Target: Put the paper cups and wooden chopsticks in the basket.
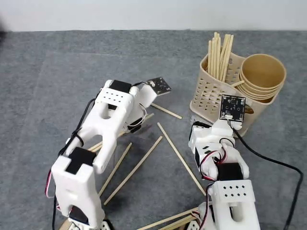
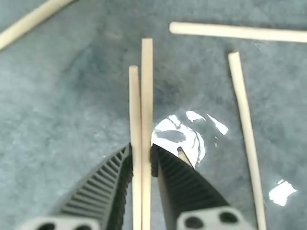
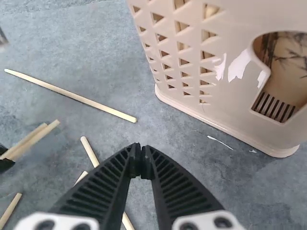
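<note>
Left gripper (image 2: 141,154) narrowed on two chopsticks (image 2: 143,86) lying lengthwise between its jaws; basket (image 1: 206,93) stands well apart, near the closed, empty right gripper (image 3: 140,155).

Grey felt table (image 1: 48,86) (chopsticks (image 1: 133,170), basket (image 1: 206,96))

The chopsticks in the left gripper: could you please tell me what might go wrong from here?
The left gripper pinches two chopsticks side by side, ends uneven; one may slip out on lifting. The right gripper sits shut beside the basket, so the arms could collide on the way.
</note>
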